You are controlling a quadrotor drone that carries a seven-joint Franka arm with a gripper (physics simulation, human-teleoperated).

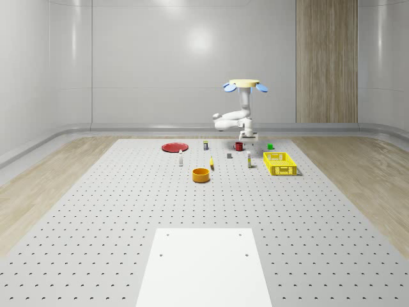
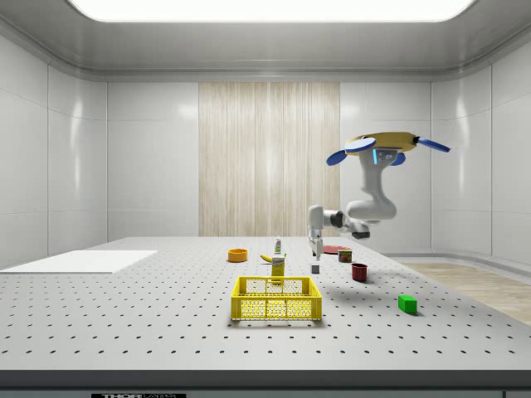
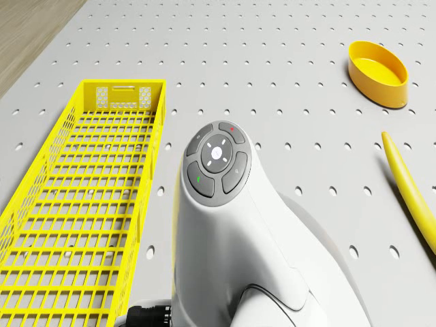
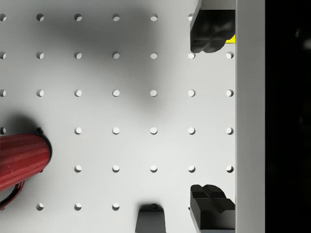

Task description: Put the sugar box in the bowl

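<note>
The sugar box (image 1: 248, 160) (image 2: 278, 267), small, yellow and white, stands upright just beside the yellow basket (image 1: 280, 163). The orange bowl (image 1: 201, 174) (image 2: 238, 255) (image 3: 378, 71) sits apart from it, toward the middle of the pegboard table. My drone (image 1: 243, 83) (image 2: 382, 145) hovers over the far part of the table, arm hanging down. The gripper (image 1: 248, 136) (image 2: 314, 249) (image 4: 211, 119) points down above the table near the red mug, well short of the sugar box. It is open, and bare table lies between the two fingertips (image 4: 211, 31).
A red mug (image 1: 238, 146) (image 4: 19, 162) and a small grey cube (image 1: 229, 155) (image 4: 151, 218) lie close under the gripper. A banana (image 1: 211, 164) (image 3: 409, 191), a green cube (image 1: 270, 146), a red plate (image 1: 174, 147), a can (image 1: 206, 146) and a bottle (image 1: 181, 158) stand around.
</note>
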